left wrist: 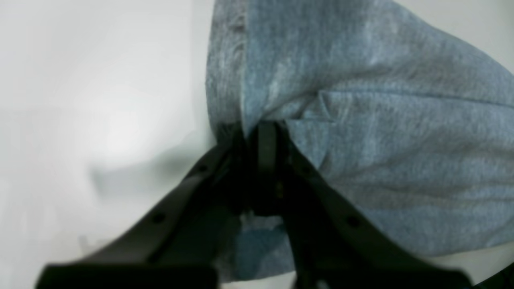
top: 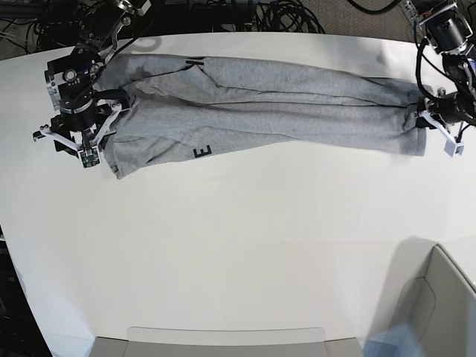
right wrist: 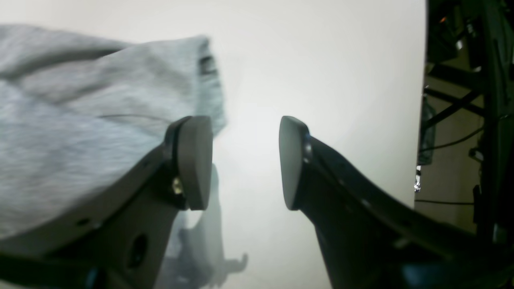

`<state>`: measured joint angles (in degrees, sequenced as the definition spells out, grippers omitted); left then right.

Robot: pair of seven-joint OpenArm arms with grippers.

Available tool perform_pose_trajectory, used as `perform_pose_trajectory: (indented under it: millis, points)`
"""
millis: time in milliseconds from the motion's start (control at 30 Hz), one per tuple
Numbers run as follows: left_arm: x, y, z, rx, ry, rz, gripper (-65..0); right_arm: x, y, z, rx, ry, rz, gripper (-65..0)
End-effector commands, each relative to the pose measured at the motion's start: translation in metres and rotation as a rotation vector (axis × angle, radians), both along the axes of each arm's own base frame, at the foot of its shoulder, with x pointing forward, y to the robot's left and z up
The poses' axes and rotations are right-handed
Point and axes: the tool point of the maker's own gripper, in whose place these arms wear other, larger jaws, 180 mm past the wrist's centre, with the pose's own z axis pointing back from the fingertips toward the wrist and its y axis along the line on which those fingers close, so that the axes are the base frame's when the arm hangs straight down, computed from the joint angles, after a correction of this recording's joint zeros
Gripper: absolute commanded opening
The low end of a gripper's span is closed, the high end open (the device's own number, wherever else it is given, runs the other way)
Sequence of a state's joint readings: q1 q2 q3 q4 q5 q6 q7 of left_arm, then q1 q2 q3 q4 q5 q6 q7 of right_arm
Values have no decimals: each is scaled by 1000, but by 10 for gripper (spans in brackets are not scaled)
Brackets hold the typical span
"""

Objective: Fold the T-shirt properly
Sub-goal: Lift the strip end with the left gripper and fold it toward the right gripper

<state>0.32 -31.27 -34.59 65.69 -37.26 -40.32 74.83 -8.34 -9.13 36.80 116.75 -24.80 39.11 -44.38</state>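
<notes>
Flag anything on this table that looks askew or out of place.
The T-shirt lies stretched in a long, wrinkled band, bunched where the left claw pinches its end; a black letter peeks from the near fold. Nothing spilled or torn.

This looks like a robotics lab or test bench: a broad, plain white worktable (top: 245,245) carries black two-fingered robot arms at its 10 o'clock and 2 o'clock corners. A tangle of black cables (top: 290,15) lies at 12 o'clock behind the table, and dark metal framing (right wrist: 461,100) stands beside it.
</notes>
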Motion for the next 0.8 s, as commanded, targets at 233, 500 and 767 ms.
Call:
perform_pose_trajectory:
  millis: [233,500,767]
  points:
    - [27,6,77,217,-149,-92,-650,16,-28,32,-17,-109,-77,-377]
    - [32,-78,96,236,-284,-245,-650,17,-28,32,-19,-109,-73,-377]
    - [15,-171,85,129,-304,-414,-650,16,-29,21,-4,-79,-72,-377]
